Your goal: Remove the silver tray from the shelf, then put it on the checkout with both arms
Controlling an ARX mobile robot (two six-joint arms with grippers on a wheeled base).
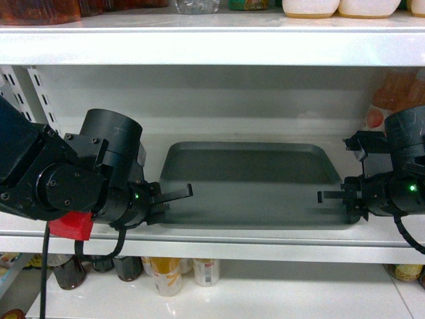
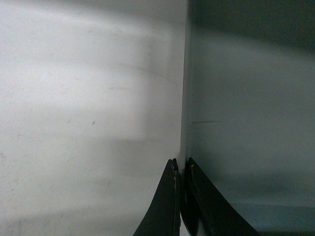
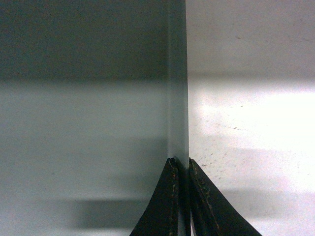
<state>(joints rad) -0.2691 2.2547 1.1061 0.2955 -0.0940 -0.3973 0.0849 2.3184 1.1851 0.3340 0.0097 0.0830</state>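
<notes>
Looking at our left pincer (image 1: pixel 178 196) and right pincer (image 1: pixel 330 197), each clamped on a thin side rim of the silver tray (image 1: pixel 249 183) lying on the shelf (image 1: pixel 219 240) between them, we'd worry uneven lifting twists it loose.

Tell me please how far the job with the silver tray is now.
Done: the left gripper and the right gripper are each shut on a side rim of the silver tray. In hand: the two-arm grasp. Left: the tray sits on the shelf, so lifting it off and setting it on the checkout, not in view, remain.
</notes>
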